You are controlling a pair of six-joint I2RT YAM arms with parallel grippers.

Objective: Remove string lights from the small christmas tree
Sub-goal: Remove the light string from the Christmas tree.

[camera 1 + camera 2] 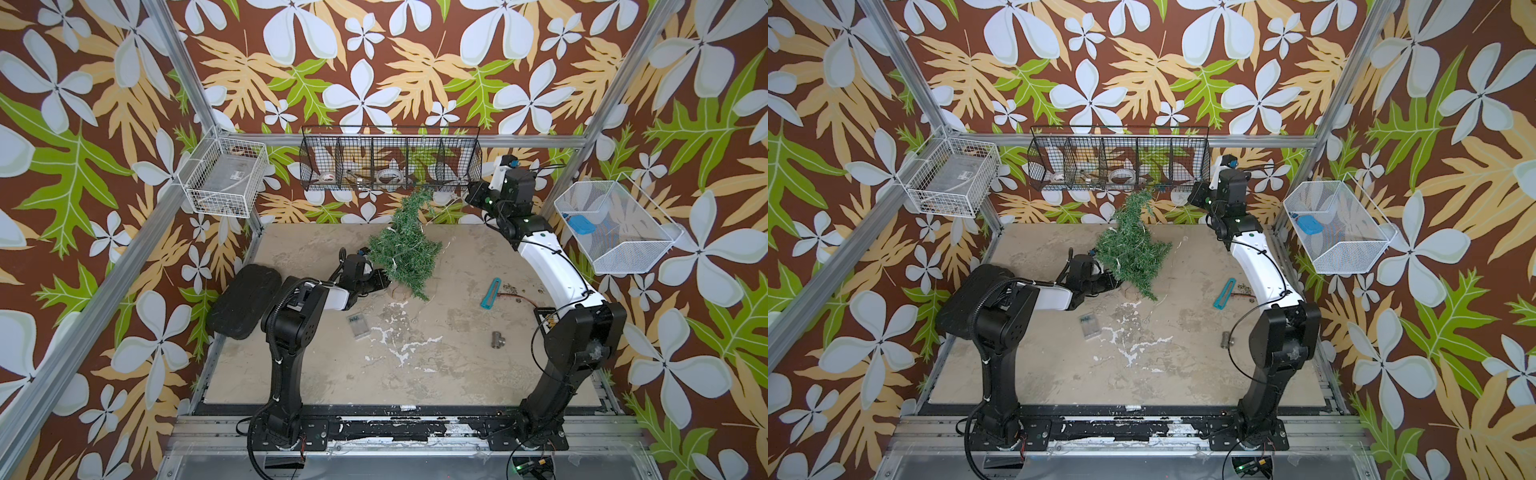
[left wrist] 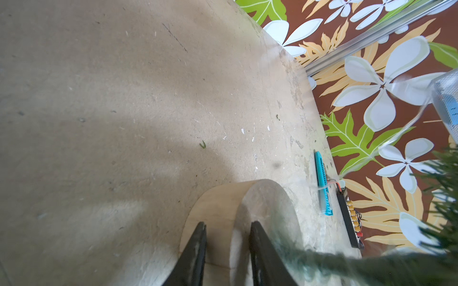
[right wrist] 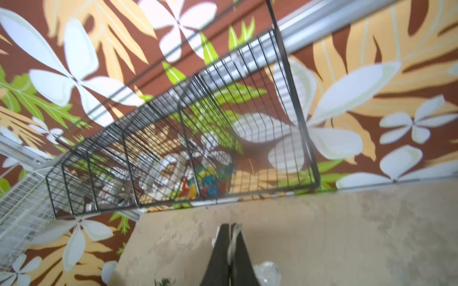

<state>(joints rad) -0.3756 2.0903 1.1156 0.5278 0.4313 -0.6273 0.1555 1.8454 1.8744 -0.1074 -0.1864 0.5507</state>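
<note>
Your left fingers (image 2: 195, 252) clamp the tree's (image 1: 401, 245) base (image 2: 218, 213), tree leaning over the surface (image 1: 436, 365); your right fingers (image 3: 220, 252) are pinched tight on the lights' (image 3: 233, 237) wire, up by the back basket (image 1: 390, 129).

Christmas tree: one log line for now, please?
left claw: gripping small christmas tree base | right claw: shut on string lights | lights: partly on tree | battery box: on table

Motion blur is smearing the string lights (image 3: 232, 238) in the right gripper (image 3: 231, 226), while the small christmas tree (image 2: 371, 266) is running off the left wrist frame, its wooden base (image 1: 399, 296) mostly hiding under branches (image 1: 405, 249) in both top views.
</note>
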